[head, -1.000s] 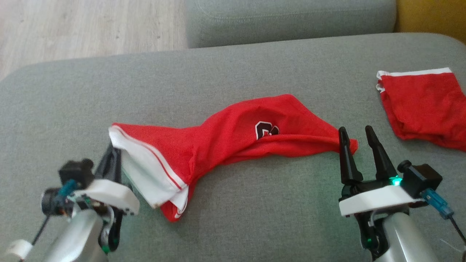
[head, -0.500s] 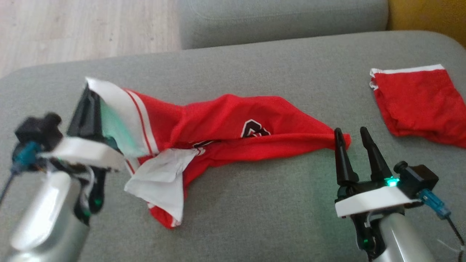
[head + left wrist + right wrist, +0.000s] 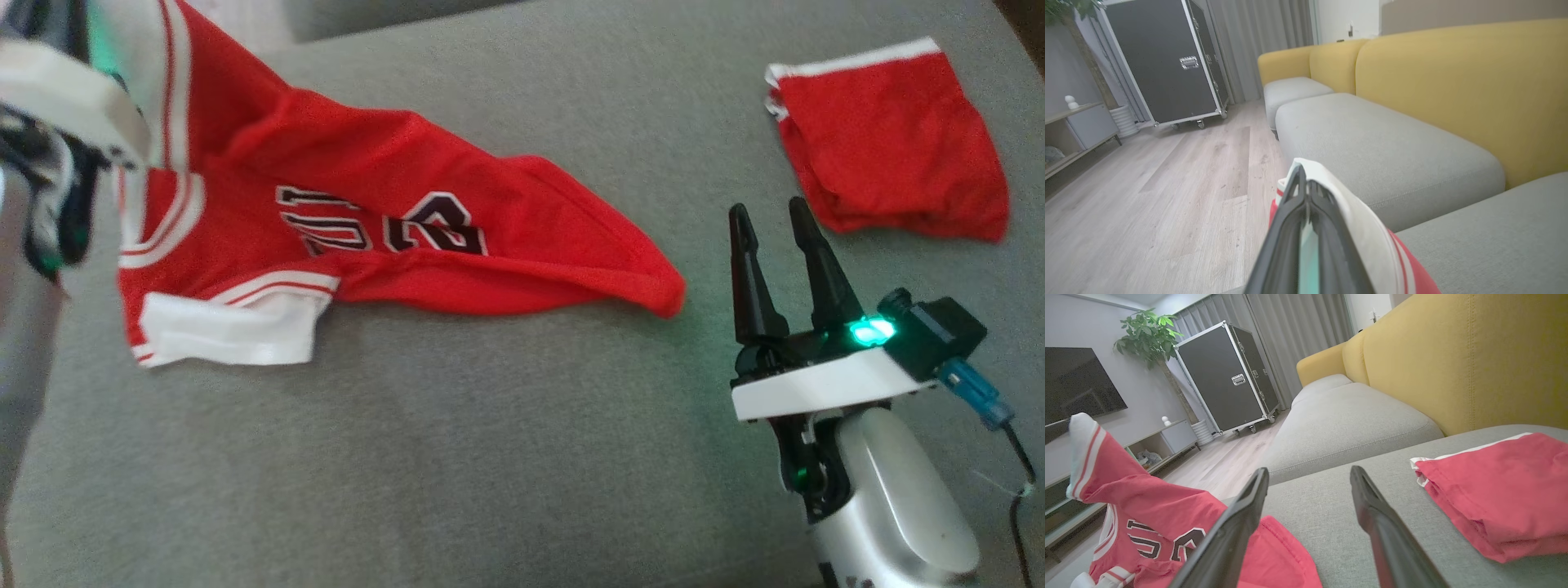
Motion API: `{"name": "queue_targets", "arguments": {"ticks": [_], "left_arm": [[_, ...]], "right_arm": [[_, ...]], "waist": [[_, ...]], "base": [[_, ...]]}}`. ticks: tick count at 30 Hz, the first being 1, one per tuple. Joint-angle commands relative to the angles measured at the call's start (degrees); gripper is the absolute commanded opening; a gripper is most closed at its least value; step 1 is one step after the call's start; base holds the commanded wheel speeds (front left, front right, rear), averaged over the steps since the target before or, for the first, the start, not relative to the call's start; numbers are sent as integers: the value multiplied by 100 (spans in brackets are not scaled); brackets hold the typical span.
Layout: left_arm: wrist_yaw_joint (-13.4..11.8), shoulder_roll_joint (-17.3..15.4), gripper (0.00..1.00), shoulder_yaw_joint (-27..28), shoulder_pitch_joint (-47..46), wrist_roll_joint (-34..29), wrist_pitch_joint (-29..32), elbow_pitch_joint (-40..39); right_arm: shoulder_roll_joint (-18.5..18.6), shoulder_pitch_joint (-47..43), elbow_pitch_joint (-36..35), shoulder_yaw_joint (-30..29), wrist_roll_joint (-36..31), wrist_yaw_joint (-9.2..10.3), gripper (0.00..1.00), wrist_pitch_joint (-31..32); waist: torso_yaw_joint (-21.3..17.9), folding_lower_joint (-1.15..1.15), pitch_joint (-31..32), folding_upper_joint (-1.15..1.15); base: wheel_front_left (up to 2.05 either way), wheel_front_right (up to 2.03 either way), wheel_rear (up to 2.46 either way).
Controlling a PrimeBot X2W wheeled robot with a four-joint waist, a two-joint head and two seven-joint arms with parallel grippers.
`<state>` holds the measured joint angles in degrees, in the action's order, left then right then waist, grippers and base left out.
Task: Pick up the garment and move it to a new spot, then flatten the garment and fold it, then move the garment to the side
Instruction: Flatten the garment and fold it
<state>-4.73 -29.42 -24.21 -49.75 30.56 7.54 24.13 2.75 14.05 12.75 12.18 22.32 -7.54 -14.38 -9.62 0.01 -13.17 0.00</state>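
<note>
Red basketball jersey with white trim, stretched across the left half of a grey sofa seat cushion. Left end hoisted off the cushion toward its far left corner. Right end tapering to a point, flat on the fabric near the middle. White-banded opening drooping at the near left. Dark, white-outlined print across the chest, too creased and folded to read in full.

Left gripper pinched tight on the jersey's white band. Fingers pressed together in the left wrist view, with the band draped over their right side. In the head view, blurred and cut off at the upper left corner, fingertips out of frame.

Right gripper just right of the jersey's pointed end, not touching it. Fingers moderately spread with nothing between them, tips aimed at the far edge.

Folded red shorts with a white hem near the far right corner of the cushion, beyond the right gripper and well apart from the jersey.

Broad bare stretch of cushion along the whole near edge, plus an open band between the jersey's point and the shorts. Yellow backrest rising behind the shorts in the right wrist view. Second grey cushion beyond the far edge. Pale wood floor past the left edge, with a black wheeled flight case farther off.
</note>
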Motion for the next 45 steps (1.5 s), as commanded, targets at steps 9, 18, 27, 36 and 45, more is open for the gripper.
{"name": "queue_targets", "arguments": {"ticks": [9, 18, 27, 36, 45], "left_arm": [[68, -24, 100, 38, -1712, -435, -483, 1325], [460, 275, 100, -79, -1532, -344, -1412, 1981], [468, 585, 100, 174, 4, 176, -2106, 1603], [-53, 916, 100, 462, 2166, 272, -2249, 410], [-340, 1228, 100, 746, 3574, -101, -2253, -481]], "right_arm": [[12, 361, -357, 109, 103, 5, 100, -62], [12, 272, -269, -97, -117, 5, 100, -62], [12, -34, -213, -344, -307, 5, 100, -62], [12, -481, -120, -451, -411, 5, 100, -62], [12, -579, -122, -394, -454, 5, 100, -62]], "waist": [[-306, -1, -645, 0], [231, -1, -352, 0], [773, -1, 255, 0], [1056, -1, 759, 0], [1062, -1, 818, 0]], "base": [[0, 0, 0], [0, 0, 0], [0, 0, 0], [0, 0, 0], [0, 0, 0]]}}
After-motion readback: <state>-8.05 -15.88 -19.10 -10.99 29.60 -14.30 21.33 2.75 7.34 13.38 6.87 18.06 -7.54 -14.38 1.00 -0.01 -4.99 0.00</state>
